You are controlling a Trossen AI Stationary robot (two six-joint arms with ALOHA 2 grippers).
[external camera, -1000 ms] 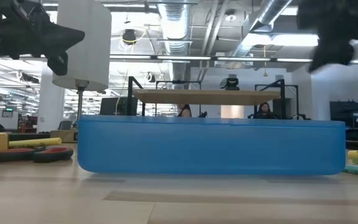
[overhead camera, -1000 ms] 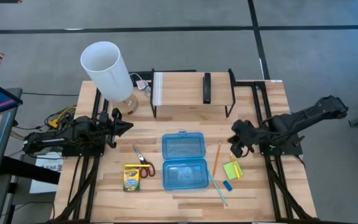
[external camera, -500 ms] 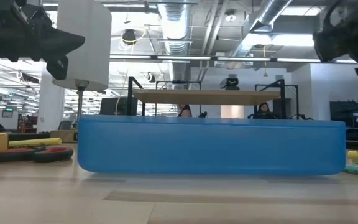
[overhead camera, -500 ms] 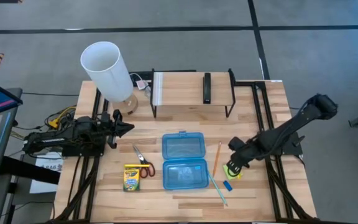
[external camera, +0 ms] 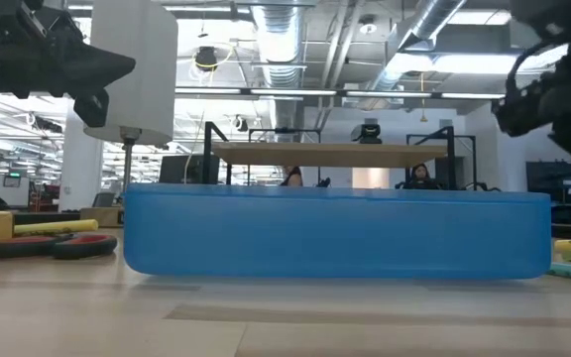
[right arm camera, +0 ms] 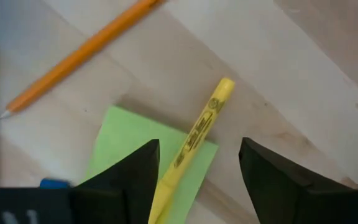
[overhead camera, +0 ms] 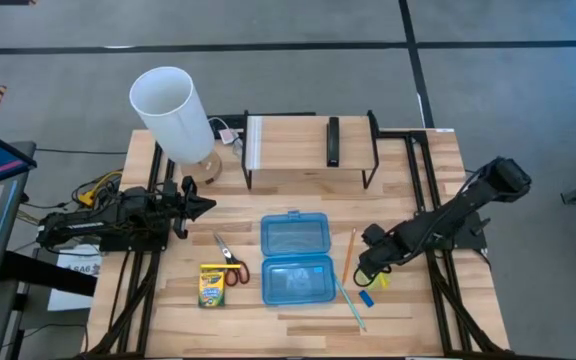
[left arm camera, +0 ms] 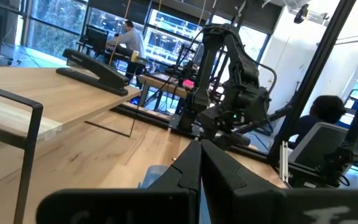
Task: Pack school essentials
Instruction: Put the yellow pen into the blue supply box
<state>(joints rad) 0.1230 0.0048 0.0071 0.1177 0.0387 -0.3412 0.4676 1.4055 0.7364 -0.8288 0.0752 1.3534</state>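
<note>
My right gripper (overhead camera: 365, 272) hangs open, fingers pointing down, over a yellow marker (right arm camera: 194, 140) that lies on the lime sticky-note pad (right arm camera: 126, 152). One finger stands on each side of the marker, and neither touches it. An orange pencil (overhead camera: 349, 255), a teal pen (overhead camera: 350, 303) and a small blue eraser (overhead camera: 366, 297) lie around it on the table. The crayon box (overhead camera: 212, 285) and red-handled scissors (overhead camera: 230, 258) lie left of the open blue case (overhead camera: 295, 258). My left gripper (overhead camera: 206, 207) is shut and waits at the table's left.
A white lamp (overhead camera: 173, 110) stands at the far left. A wooden shelf stand (overhead camera: 308, 150) at the back carries a black bar-shaped device (overhead camera: 333, 142). The open blue case (external camera: 335, 233) fills the table's middle. Bare wood lies along the near edge.
My right gripper has moved toward the table's near edge and a little to the left. It has also come down, and now hangs over the sticky-note pad and marker. The things on the table have stayed where they were.
</note>
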